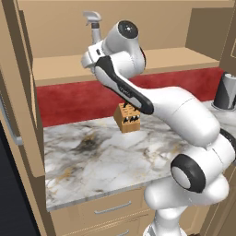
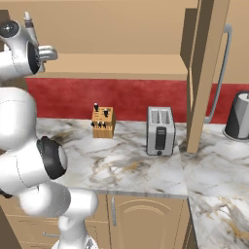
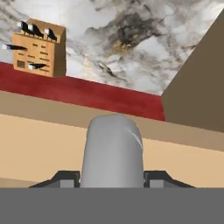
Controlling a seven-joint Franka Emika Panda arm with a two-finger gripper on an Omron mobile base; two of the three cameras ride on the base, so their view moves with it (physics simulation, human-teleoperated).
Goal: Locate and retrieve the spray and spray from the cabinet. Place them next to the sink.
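— Looking along the hand view, what do we have between the fingers?

— We see the gripper (image 3: 112,177) closed narrow on a pale-grey spray bottle (image 3: 113,151); its rounded body fills the gap, with a dark finger tip (image 3: 65,178) pressed to it at nine o'clock and another at three. In that tilted view a knife block (image 3: 38,48) sits at eleven o'clock on the marble counter (image 3: 144,48).

— And from the base, where is that bottle?

— In the left base view we find the spray bottle (image 1: 93,24) upright at twelve o'clock, its pistol trigger head showing above the arm's wrist, over the wooden shelf (image 1: 64,67) of the cabinet (image 1: 20,55). The body of the bottle is hidden behind the wrist there.

— Anything else we can place?

— From the right base view we note a slim white nozzle (image 2: 29,22) at ten o'clock, poking up behind the arm; we cannot tell which bottle it belongs to. On the counter the knife block (image 2: 102,122) stands near centre, a toaster (image 2: 160,131) just to its three o'clock, and a grey-and-black roll (image 2: 239,116) far out at three o'clock.
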